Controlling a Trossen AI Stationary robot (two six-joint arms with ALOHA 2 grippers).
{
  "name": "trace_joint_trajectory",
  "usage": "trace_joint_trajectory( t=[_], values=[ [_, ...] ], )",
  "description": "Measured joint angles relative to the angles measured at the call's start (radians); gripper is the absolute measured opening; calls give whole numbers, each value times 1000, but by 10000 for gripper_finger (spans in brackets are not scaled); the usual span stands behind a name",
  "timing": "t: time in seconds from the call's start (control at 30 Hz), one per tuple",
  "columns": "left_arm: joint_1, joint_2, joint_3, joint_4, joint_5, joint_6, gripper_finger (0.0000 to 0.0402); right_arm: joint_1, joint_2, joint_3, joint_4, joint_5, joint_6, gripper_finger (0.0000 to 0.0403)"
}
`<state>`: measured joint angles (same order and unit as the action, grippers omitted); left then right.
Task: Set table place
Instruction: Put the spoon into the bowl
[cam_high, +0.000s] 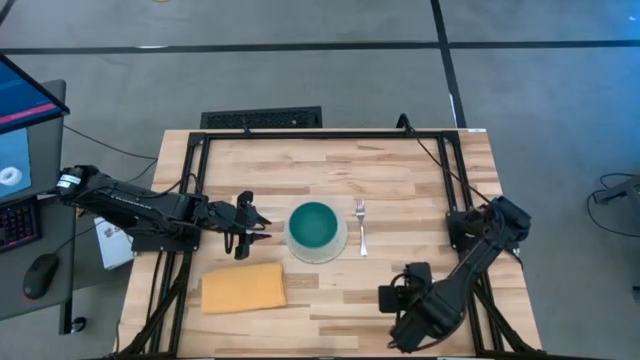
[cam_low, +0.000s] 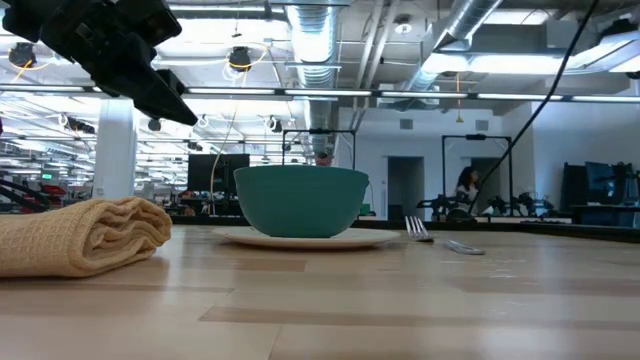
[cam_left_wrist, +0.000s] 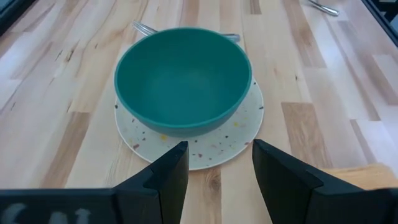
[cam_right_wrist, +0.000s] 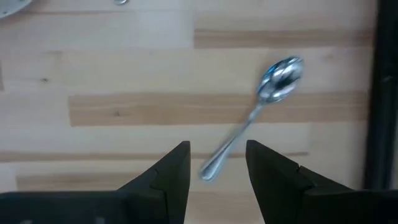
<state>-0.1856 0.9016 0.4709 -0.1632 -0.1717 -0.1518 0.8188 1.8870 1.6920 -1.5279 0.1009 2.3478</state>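
A teal bowl stands on a speckled white plate at the middle of the pale wooden tabletop. A fork lies just right of the plate. A folded yellow-orange cloth lies near the front left. My left gripper is open and empty, raised above the table just left of the plate. My right gripper is open over the front right. A metal spoon lies on the wood ahead of it, its handle end near the gap between the fingers, apart from them.
Black frame rails run along the table's left, far and right sides. A keyboard lies beyond the far edge. A monitor and a mouse stand left of the table. Bare wood lies between the plate and the near edge.
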Motion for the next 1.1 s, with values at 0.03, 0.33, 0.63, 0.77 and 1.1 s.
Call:
trace_joint_trajectory(
  t=[0.03, 0.33, 0.63, 0.77, 1.1],
  values=[
    [0, 0, 0, 0, 0, -10, 169, 9, 0, 0, -13, -4, 0, 180],
    [0, 0, 0, -3, 0, -37, 169, 52, 0, -121, 126, -38, 0, 178],
    [0, 0, 0, -3, 0, -56, 169, 76, 0, -280, 322, -81, 1, 179],
    [0, 0, 0, -3, 0, -76, 169, 89, 0, -323, 404, -85, 1, 178],
    [0, 0, 0, -4, 0, -98, 169, 91, 0, -431, 445, -69, 7, 178]
  ],
)
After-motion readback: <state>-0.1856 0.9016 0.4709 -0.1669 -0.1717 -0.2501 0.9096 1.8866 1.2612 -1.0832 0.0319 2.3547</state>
